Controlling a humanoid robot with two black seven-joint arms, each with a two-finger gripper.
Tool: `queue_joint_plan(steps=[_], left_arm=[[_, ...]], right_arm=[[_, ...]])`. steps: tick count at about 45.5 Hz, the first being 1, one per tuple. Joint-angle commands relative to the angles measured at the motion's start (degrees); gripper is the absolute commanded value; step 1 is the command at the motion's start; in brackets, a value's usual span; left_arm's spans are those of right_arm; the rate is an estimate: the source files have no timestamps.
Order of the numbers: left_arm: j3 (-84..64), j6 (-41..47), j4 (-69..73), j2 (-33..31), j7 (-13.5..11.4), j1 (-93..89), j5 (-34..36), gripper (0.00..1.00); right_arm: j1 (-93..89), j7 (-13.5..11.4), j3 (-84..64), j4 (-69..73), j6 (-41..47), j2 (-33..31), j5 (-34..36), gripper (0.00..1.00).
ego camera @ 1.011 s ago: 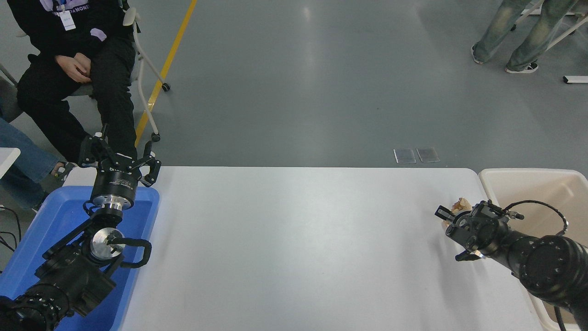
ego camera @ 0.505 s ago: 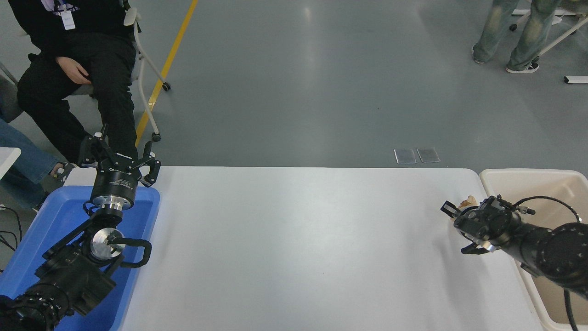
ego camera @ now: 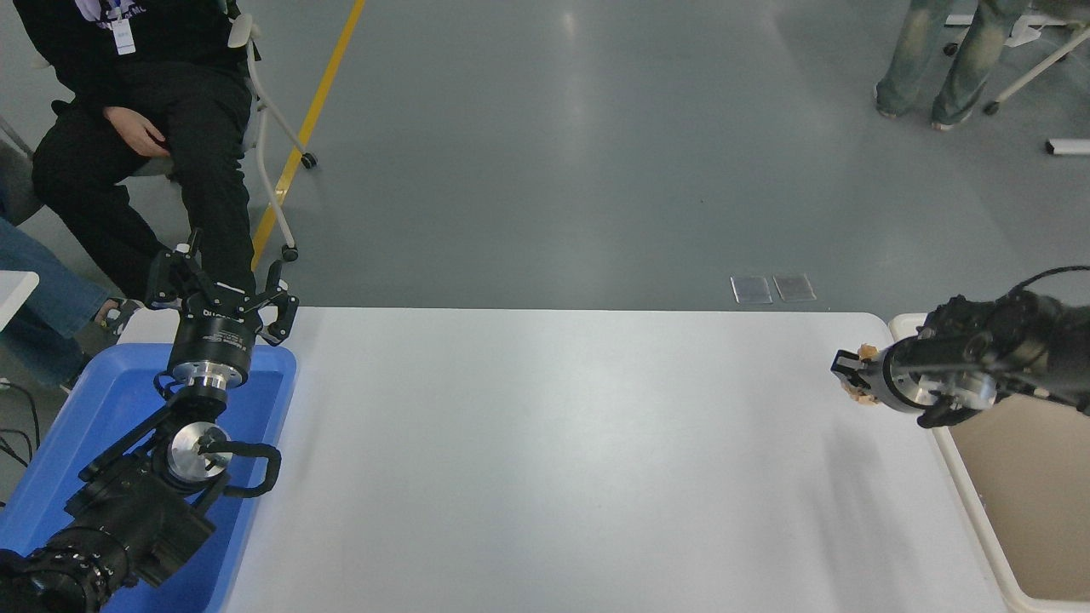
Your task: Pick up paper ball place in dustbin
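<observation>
While the left gripper (ego camera: pixel 223 294) sits parked with fingers spread above the blue tray (ego camera: pixel 51 460), the right gripper (ego camera: pixel 854 372) pinches the paper ball (ego camera: pixel 862 385). It hangs above the table (ego camera: pixel 553 460), just left of the dustbin (ego camera: pixel 966 477), probably for carrying over the rim.

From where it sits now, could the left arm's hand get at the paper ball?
Probably not: the left hand is parked over the blue tray at the table's far left, while the paper ball is already gripped in the right hand beside the dustbin.

paper ball (ego camera: pixel 862 376): tan-orange
dustbin (ego camera: pixel 962 489): beige cream
desk (ego camera: pixel 553 443): white
tray (ego camera: pixel 77 426): blue
floor (ego camera: pixel 545 153): grey, yellow stripe
</observation>
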Motion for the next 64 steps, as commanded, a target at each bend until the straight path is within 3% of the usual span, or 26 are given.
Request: queue_joint_plan(steps=[1,14,34,55,64], left_arm=[[0.00,-0.01,0.05,0.00,-0.05,0.00,0.00,0.99],[0.00,-0.01,0.05,0.00,0.04,0.00,0.00,0.99],[0.00,-0.01,0.05,0.00,0.03,0.00,0.00,0.99],[0.00,-0.01,0.05,0.00,-0.05,0.00,0.00,0.99],[0.09,-0.01,0.05,0.00,0.04,0.00,0.00,0.99]], right_arm=[[12.48,0.09,-1.61,6.51,18.17,-1.09,-0.03,0.00],[26.72,0.09,-1.52,11.35,38.57,-3.12,0.59,0.00],[45.10,0.09,-2.31,13.98,38.68,-5.31,1.47,0.00],[45.89,0.00,-3.45,13.81,38.68,-5.49,0.68,0.00],[44.75,0.00,-9.16,11.96,38.68,-14.00,-0.72,0.00]])
